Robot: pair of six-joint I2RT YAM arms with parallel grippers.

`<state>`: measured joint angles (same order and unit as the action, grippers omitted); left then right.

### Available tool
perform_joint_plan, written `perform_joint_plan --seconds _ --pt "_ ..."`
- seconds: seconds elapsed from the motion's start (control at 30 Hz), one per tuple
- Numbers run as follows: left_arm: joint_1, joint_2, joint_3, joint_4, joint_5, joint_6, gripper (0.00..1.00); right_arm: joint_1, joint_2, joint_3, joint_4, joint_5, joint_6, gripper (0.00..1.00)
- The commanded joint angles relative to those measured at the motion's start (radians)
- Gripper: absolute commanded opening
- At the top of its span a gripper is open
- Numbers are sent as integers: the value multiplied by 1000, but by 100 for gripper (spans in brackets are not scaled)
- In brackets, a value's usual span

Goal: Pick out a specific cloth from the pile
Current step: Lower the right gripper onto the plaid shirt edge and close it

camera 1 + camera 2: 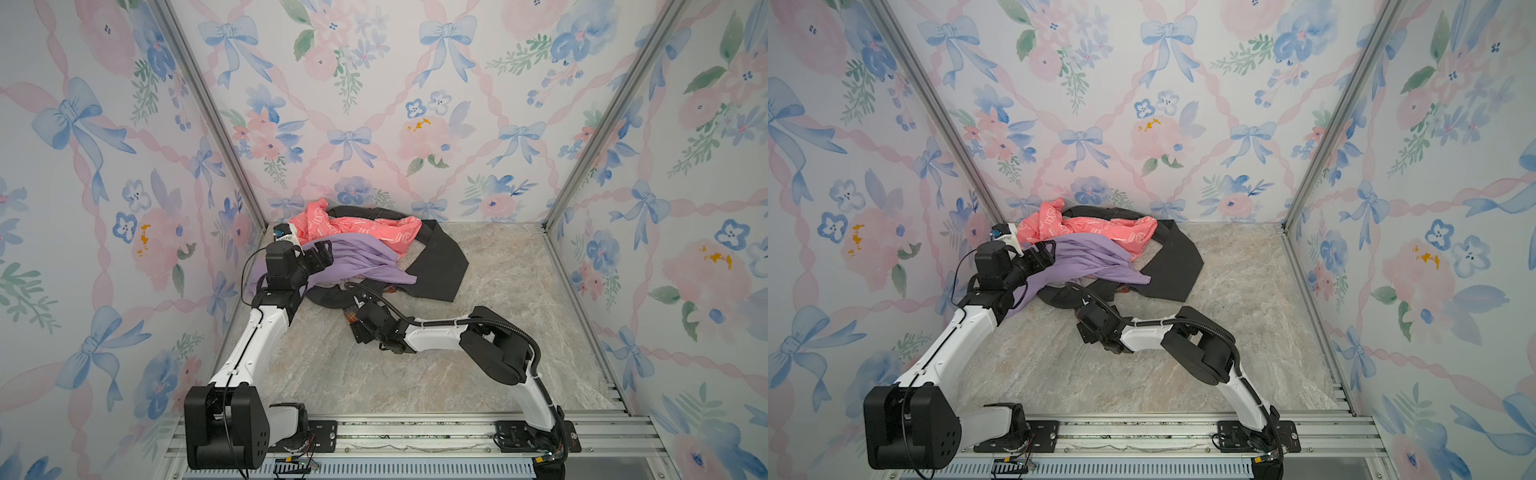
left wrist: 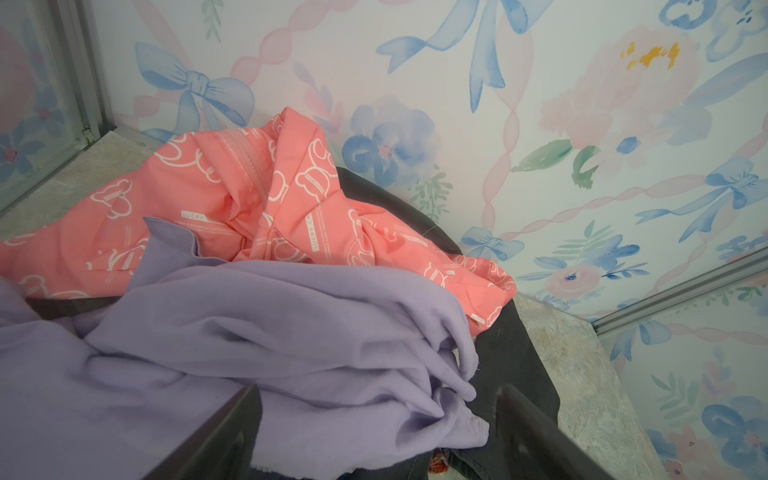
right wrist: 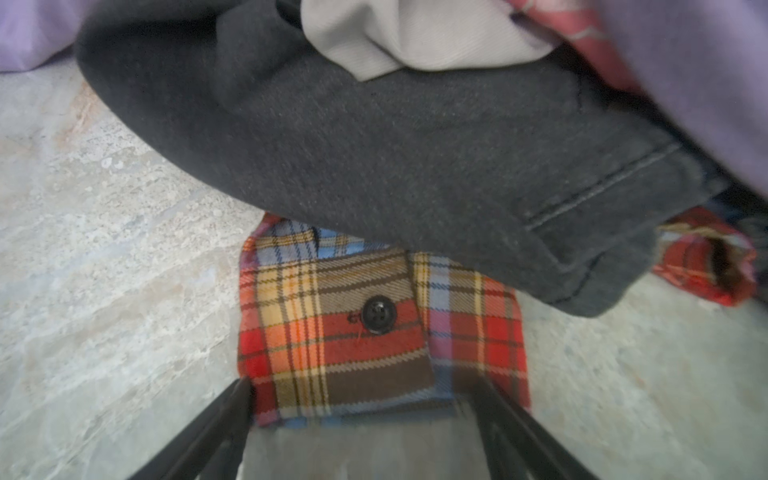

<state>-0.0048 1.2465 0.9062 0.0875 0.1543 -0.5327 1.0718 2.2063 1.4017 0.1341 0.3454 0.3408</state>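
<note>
The cloth (image 3: 374, 332), a plaid shirt cuff with a black button, sticks out flat on the floor from under a dark grey garment (image 3: 415, 166). My right gripper (image 3: 361, 384) is open, its fingers straddling the cuff's near edge. In a top view the right gripper (image 1: 354, 328) sits low at the pile's front edge. The pile (image 1: 361, 257) lies in the back left corner, lilac over coral-pink and dark grey. My left gripper (image 2: 378, 392) is open over the lilac garment (image 2: 291, 332), with nothing between the jaws. In both top views it hovers above the pile's left side (image 1: 1044, 253).
Flowered walls with metal corner posts (image 1: 208, 116) close in three sides. The floor (image 1: 478, 340) is grey marble. A beige garment (image 3: 415, 37) lies on the dark grey one. A second bit of plaid (image 3: 706, 257) shows further along. A metal rail (image 1: 415, 432) runs across the front.
</note>
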Motion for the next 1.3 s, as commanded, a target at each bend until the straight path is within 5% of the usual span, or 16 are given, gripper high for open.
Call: perform_joint_plan --seconds 0.0,0.27,0.7,0.8,1.27 --pt "9 -25 -15 28 -8 -14 90 16 46 25 -16 32 20 85" --pt "8 -28 -23 35 -11 -16 89 15 82 44 -18 23 22 71" --pt "2 -27 -32 49 -13 -26 89 -15 53 28 52 -10 -59 24" --pt "0 -28 -33 49 -16 -26 89 -25 23 5 90 -22 -78 0" --pt "-1 -29 -35 49 -26 -28 89 -27 -208 -143 208 -119 -65 0"
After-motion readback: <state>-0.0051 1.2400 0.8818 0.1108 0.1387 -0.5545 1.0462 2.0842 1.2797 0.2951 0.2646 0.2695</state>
